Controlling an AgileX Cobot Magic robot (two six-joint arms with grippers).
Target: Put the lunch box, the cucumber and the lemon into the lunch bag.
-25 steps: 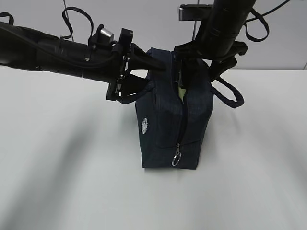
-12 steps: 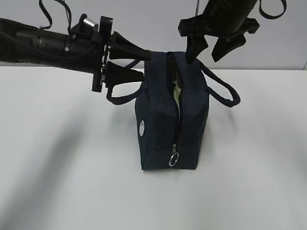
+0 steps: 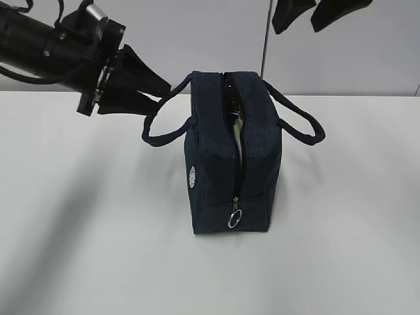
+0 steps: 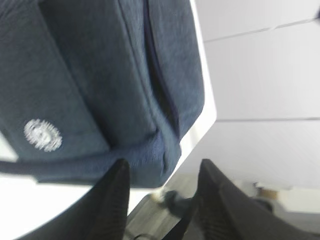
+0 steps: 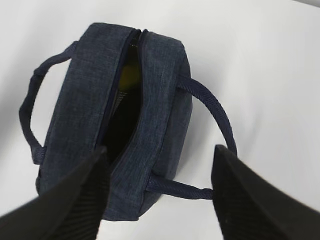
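The navy lunch bag (image 3: 216, 170) stands upright mid-table with its top zipper open and both handles hanging loose. A pale green strip of the lunch box (image 3: 239, 139) shows through the gap. In the right wrist view the yellow lemon (image 5: 129, 75) shows inside the bag (image 5: 155, 100). The cucumber cannot be made out in the dark interior. My left gripper (image 3: 164, 93) is open and empty, up and left of the bag beside its left handle (image 3: 157, 134). My right gripper (image 3: 302, 23) is open and empty, high above the bag. The left wrist view shows the bag's side (image 4: 100, 75).
A silver ring pull (image 3: 233, 220) hangs low on the bag's front end. The right handle (image 3: 305, 128) loops out to the right. A white table (image 3: 341, 249) surrounds the bag, with a grey panelled wall (image 3: 197, 33) behind.
Both grippers have drawn away from the bag: the left moved left and up, the right rose toward the top edge. The handles dropped and the bag's top settled.
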